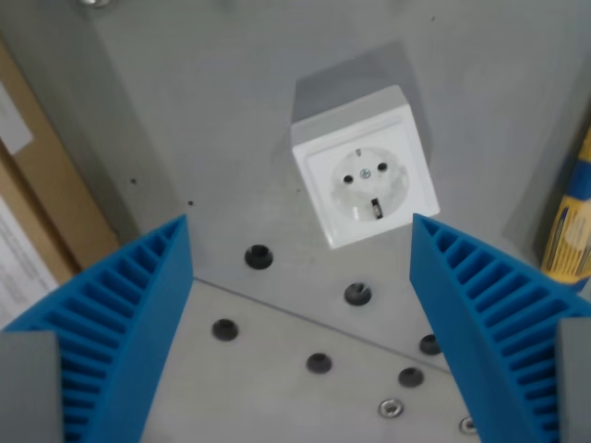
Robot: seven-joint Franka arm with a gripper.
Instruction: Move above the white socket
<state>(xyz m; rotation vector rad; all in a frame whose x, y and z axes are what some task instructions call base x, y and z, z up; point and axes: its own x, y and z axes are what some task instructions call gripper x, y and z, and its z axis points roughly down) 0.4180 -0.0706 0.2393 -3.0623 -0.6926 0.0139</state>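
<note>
1. Nearest the camera, the gripper (300, 277) frames the lower part of the wrist view: two blue ribbed fingers (129, 323), one at the wrist view's left and one at the wrist view's right, with a grey block at the base of each in the bottom corners.
2. The jaws stand wide apart, with nothing between them but bare surface.
3. Below and between the fingers lies the grey metal counter (277, 388), where a seam runs slantwise from the left finger toward the lower right.
4. Several dark round holes (259, 257) are scattered across the counter near that seam, and two small silver fasteners (391, 407) sit close to the bottom edge toward the wrist view's right.
5. Farther on, just beyond the holes, sits the white socket (366, 180), a square box turned slightly askew, with a round recessed face showing two pin holes and a small screw at its middle. It lies above the gap between the fingers, a little toward the wrist view's right of centre, and touches neither finger.
6. A soft shadow falls on the counter behind the white socket.
7. At the far left edge is a brown cardboard box (46, 185) bearing white paper labels.
8. At the far right edge stands a yellow and blue object (572, 221), only partly visible, too cropped to identify.
</note>
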